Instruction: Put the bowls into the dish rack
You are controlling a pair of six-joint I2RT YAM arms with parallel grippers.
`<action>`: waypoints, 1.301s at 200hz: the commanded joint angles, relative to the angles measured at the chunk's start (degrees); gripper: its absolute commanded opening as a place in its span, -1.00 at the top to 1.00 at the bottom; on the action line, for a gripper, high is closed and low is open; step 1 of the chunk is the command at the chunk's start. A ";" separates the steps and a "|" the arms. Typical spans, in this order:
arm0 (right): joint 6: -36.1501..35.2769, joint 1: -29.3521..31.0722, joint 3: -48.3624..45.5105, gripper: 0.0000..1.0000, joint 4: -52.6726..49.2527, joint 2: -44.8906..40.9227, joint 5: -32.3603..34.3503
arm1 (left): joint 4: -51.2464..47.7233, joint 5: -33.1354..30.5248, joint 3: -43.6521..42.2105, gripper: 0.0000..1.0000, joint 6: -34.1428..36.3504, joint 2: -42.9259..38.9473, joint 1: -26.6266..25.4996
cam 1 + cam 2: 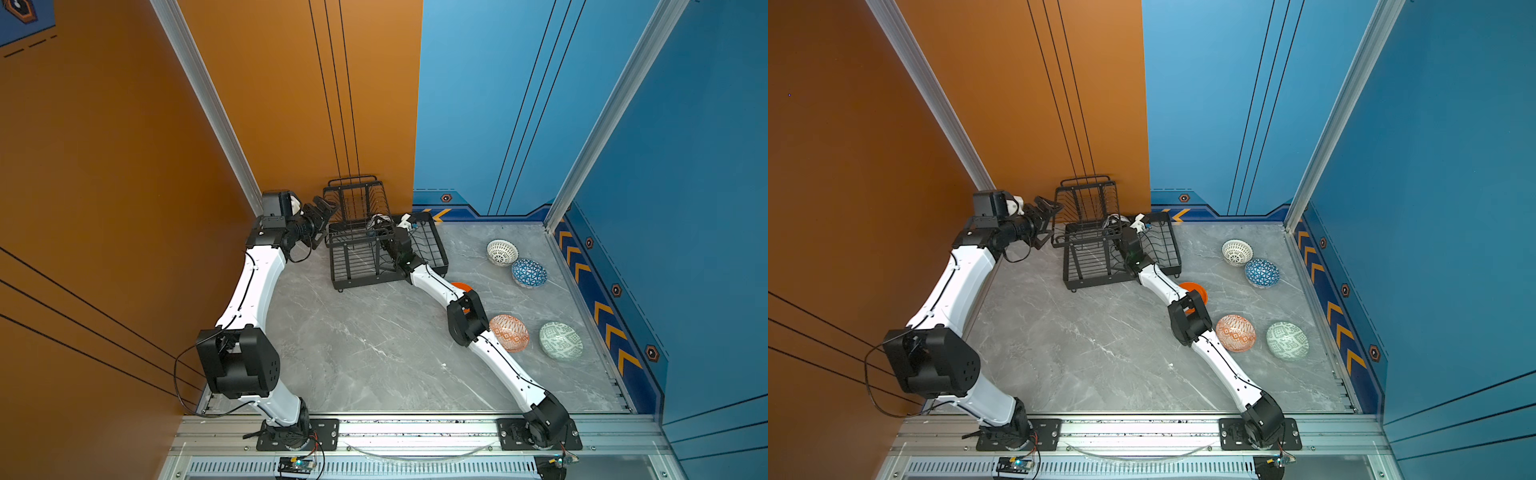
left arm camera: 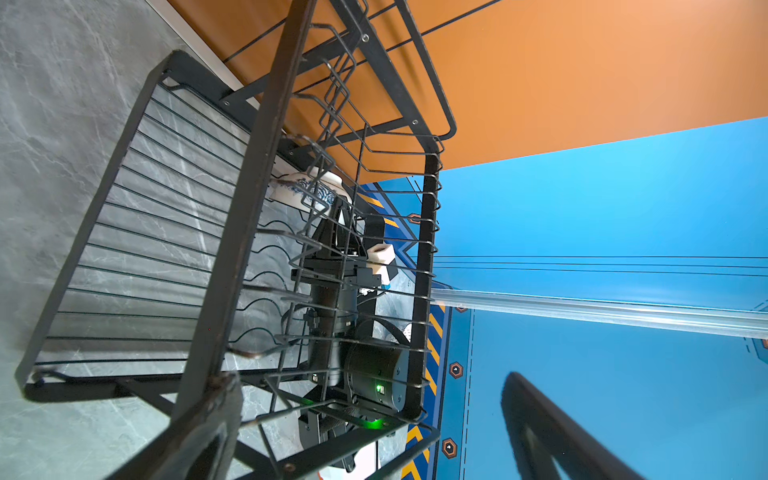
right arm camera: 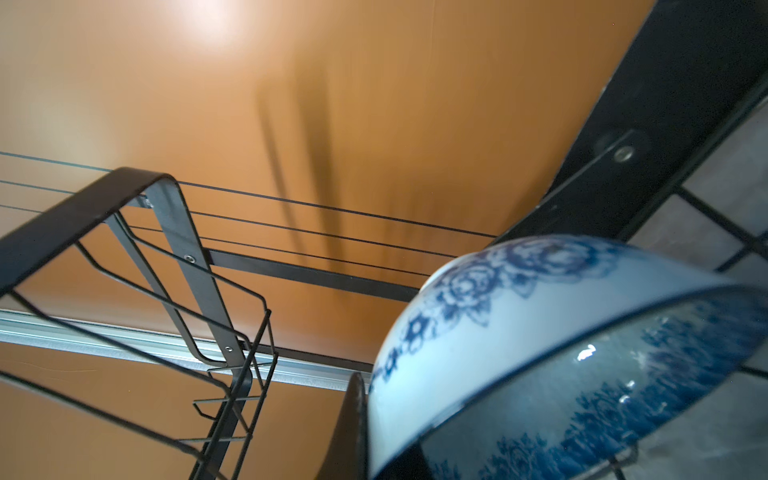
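Right pincer pinches a blue-white floral bowl inside the black wire dish rack, apparently to slot it; left pincer hovers spread alongside.

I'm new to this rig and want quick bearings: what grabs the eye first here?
The black dish rack stands at the back of the table, and the right gripper reaches into it, shut on the blue-white floral bowl. The left gripper hangs open beside the rack. To the right lie the white lattice bowl, blue triangle bowl, orange-white bowl and pale green bowl.
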 commanded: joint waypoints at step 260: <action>0.09 1.49 0.80 1.00 -1.50 3.28 1.38 | -3.82 3.35 4.43 -0.96 3.13 2.66 0.81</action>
